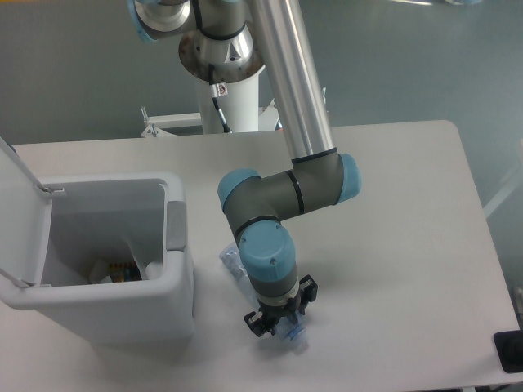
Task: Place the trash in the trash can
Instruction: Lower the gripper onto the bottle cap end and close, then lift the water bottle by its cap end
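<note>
**Pincer low over the crushed bottle, beside the open can**

Nearest me, my pincer [276,325] points straight down at the table [409,245]; its fingers are apart, one on each side of the bottle. The clear crushed bottle [237,273] lies flat directly beneath, one end showing below the pincer, the other running up and to the left. I judge it light, springy and slick, likely to squirm; I would take it across the creased middle. Farther left stands the trash can [176,237], lid raised, some litter [122,271] inside.
</note>
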### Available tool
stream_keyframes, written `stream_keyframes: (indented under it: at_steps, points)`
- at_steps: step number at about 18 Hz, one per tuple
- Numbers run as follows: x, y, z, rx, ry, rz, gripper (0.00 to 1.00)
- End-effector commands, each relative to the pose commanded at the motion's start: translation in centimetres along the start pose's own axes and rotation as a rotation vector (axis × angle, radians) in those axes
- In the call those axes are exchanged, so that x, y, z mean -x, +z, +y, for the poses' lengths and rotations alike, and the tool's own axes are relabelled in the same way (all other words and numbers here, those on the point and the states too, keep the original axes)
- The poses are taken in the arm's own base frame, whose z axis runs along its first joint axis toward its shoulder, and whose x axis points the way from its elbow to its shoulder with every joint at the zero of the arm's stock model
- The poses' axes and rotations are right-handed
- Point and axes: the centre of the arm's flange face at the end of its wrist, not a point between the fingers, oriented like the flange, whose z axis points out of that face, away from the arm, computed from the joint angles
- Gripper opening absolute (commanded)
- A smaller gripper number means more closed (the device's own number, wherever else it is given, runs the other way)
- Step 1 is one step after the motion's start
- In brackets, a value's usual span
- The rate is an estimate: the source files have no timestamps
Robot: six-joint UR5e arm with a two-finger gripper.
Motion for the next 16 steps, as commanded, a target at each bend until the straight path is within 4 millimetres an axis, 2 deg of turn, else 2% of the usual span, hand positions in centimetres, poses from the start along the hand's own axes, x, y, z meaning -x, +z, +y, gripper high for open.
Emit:
stream_keyframes:
  at_steps: [8,10,13,16]
  points:
    - [0.0,-0.4,-0.1,-0.006,0.006,0.003,0.58]
    - [0.0,-0.5,-0.1,-0.005,0.006,0.004,0.51]
    - [0.0,-0.7,-0.2,-0.010,0.007,0.005,0.51]
    - [0.0,-2.1,-1.1,-0.038,0.002,0.017,0.52]
